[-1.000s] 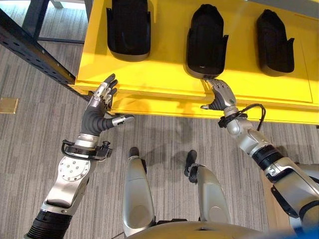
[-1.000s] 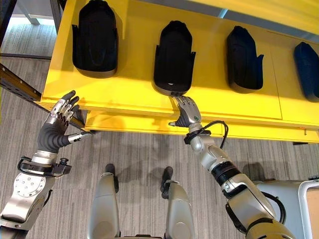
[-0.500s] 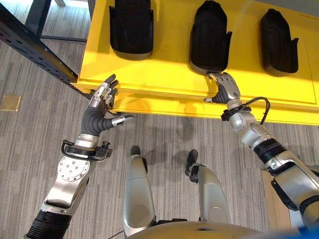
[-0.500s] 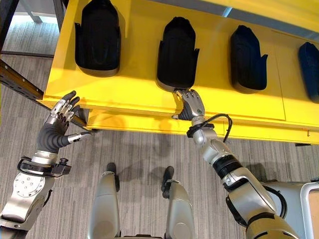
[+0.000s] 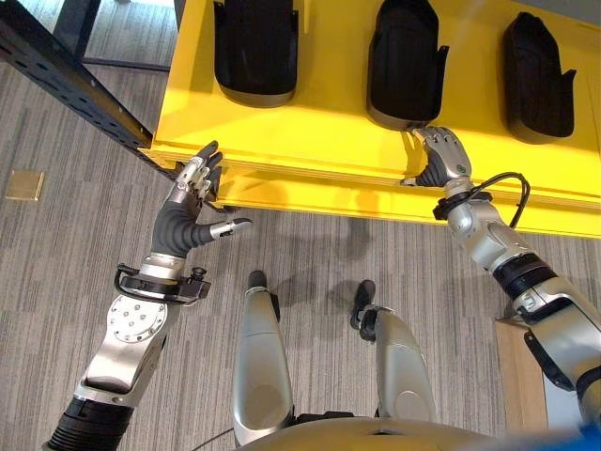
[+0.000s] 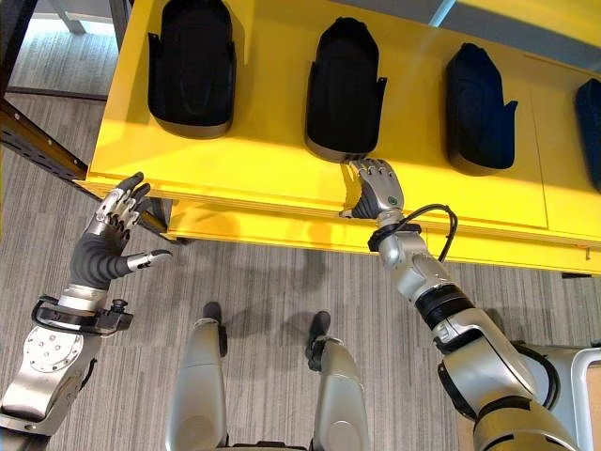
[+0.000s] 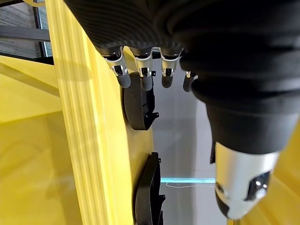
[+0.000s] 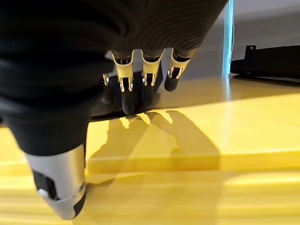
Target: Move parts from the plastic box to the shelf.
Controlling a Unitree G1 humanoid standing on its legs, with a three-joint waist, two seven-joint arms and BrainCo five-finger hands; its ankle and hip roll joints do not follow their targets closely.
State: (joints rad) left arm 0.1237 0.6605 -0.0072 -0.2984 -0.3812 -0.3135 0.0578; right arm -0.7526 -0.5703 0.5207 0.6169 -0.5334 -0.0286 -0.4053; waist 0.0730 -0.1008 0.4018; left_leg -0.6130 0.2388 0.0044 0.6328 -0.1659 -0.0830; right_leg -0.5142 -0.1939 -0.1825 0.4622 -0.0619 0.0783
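Several black moulded parts lie in a row on the yellow shelf [image 5: 310,132]: one at the left [image 5: 255,47], one in the middle [image 5: 406,61], one at the right [image 5: 537,66]. My right hand [image 5: 441,160] reaches over the shelf's front edge. Its straight fingers [image 8: 143,79] rest at the near end of the middle part [image 6: 345,80] and hold nothing. Off the shelf's front left corner my left hand [image 5: 183,216] is raised and open, with its fingers [image 7: 140,65] spread beside the shelf edge [image 7: 79,117] and nothing in it.
A dark metal rack beam [image 5: 66,80] runs diagonally past the shelf's left end. A fourth dark part [image 6: 590,103] lies at the far right of the shelf. Grey carpet floor [image 5: 56,244] spreads below the shelf front.
My right hand has reached a little further onto the shelf, staying against the middle part's near end. The whole picture has shifted with the camera. The left hand has hardly moved.
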